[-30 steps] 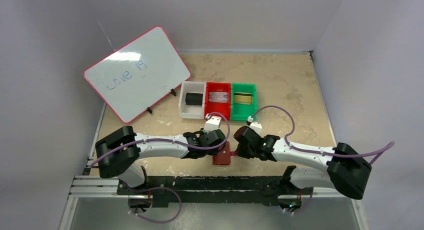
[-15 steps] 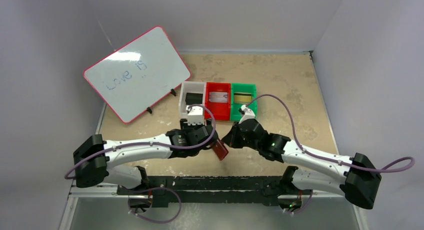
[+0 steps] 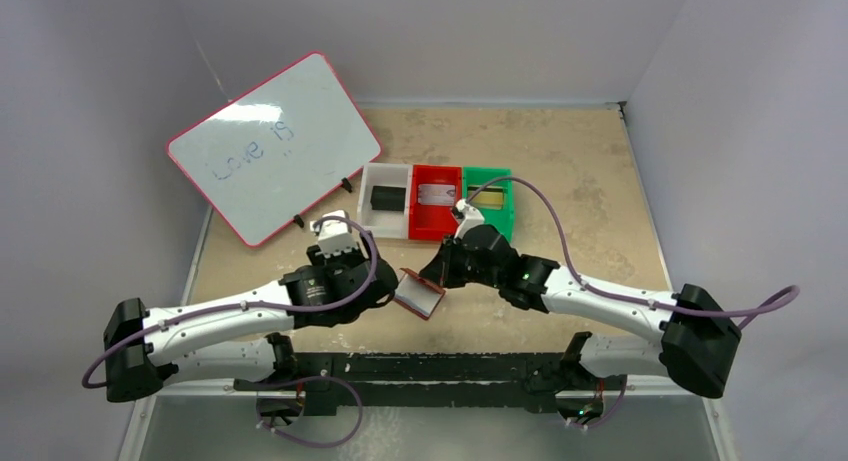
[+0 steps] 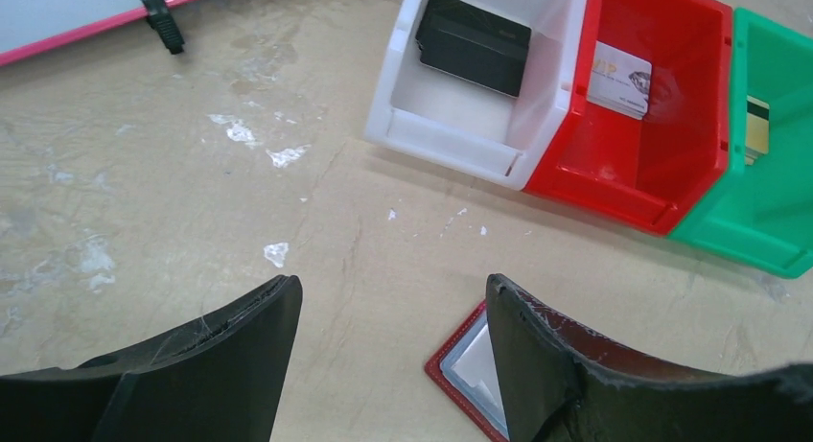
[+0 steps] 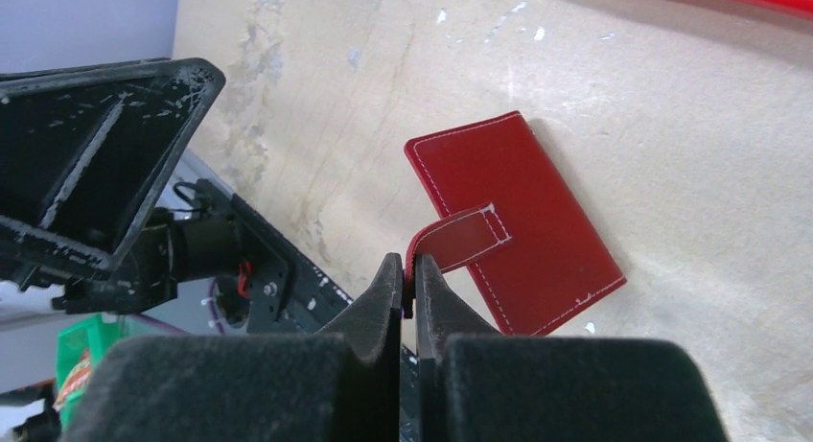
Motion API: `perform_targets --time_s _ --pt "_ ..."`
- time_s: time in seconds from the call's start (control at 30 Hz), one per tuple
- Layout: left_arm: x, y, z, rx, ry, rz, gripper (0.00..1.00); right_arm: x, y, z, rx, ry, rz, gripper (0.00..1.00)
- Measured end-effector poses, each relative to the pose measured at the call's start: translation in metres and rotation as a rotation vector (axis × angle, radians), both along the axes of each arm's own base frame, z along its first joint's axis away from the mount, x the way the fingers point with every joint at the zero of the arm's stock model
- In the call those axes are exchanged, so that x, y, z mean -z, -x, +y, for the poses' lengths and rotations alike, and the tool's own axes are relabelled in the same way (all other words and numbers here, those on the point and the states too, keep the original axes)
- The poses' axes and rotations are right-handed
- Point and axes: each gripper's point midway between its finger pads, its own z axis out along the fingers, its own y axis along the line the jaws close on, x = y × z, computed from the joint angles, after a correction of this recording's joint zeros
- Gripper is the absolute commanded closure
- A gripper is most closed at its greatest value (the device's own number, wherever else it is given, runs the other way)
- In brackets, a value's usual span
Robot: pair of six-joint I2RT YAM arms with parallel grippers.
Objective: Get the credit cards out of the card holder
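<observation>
The card holder (image 3: 418, 293) is near the front edge of the table (image 3: 580, 181), at about 6 o'clock from the red bin (image 3: 436, 221) in the top view. It is tilted, and my left wrist view shows a corner of its pale blue sleeve inside the dark red border. I cannot tell whether its lower edge touches the tabletop.

My right pincer (image 5: 407, 269) is clamped on the holder's snap tab, with the fingers pressed together on the strap. It reaches in from about 2 o'clock of the holder.

My left pincer (image 4: 391, 289) is at the holder's 9 o'clock. Its fingers are spread wide with nothing between them, and the right finger hides part of the holder.

Three bins sit side by side beyond, at 12 o'clock. A black card (image 4: 473, 42) lies in the white bin (image 4: 451, 140), a silver-grey card (image 4: 618, 81) in the red bin, and a gold card (image 4: 757, 126) in the green bin (image 4: 757, 231). A pink-framed whiteboard (image 3: 270, 146) stands propped at 10 o'clock with "Love is" written on it.
</observation>
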Motion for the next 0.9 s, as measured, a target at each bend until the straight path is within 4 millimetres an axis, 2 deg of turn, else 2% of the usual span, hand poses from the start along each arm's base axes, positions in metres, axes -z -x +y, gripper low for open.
perform_targets --time_s 0.13,0.27,0.33,0.43,0.5,0.63,0.9 --pt "-0.004 0.002 0.012 -0.022 0.004 -0.017 0.27 -0.007 0.001 0.005 -0.006 -0.038 0.004 1.00" --pt "-0.009 0.001 0.014 -0.029 0.020 -0.032 0.27 -0.013 -0.002 -0.003 0.090 -0.090 0.075 1.00" --pt "-0.009 0.001 0.013 -0.026 0.021 -0.032 0.27 -0.012 -0.010 -0.020 0.167 -0.122 0.106 1.00" --pt "-0.007 0.000 0.006 -0.008 0.021 -0.026 0.27 0.009 -0.020 -0.058 0.308 -0.139 0.165 1.00" --pt "-0.006 -0.001 -0.002 0.014 0.033 -0.020 0.27 0.029 -0.017 -0.079 0.377 -0.124 0.208 1.00" --pt "-0.003 -0.001 -0.025 0.095 0.069 -0.001 0.28 0.061 0.006 -0.099 0.414 -0.094 0.286 1.00" --pt "0.019 0.004 -0.100 0.333 0.149 0.084 0.31 0.087 0.031 -0.120 0.473 -0.109 0.363 1.00"
